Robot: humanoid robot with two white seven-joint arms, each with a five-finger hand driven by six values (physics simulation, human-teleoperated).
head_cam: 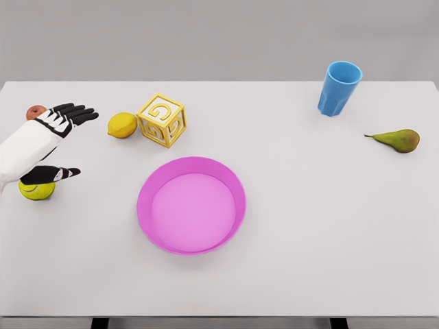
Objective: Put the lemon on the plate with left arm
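A: Where is the lemon at this moment?

B: It lies on the white tabletop toward the far left, just beside the yellow letter block, on that block's left and all but touching it; nothing grips it.

A: And the left hand?

B: It comes in from the left edge on a white arm; the dark fingers are spread and point right toward the lemon, the thumb set apart lower down; the hand holds nothing; its fingertips stop short of the lemon, with a clear gap between them.

A: The plate?

B: The pink plate sits nearer the front, below and to the right of the lemon and the block, apart from both; only its own pink floor shows inside the rim.

A: What else is about?

B: A small reddish fruit peeps out behind the hand; a yellow-green round fruit lies under the thumb; a blue cup stands upright at the far right; a pear lies on its side near the right edge, stem pointing left.
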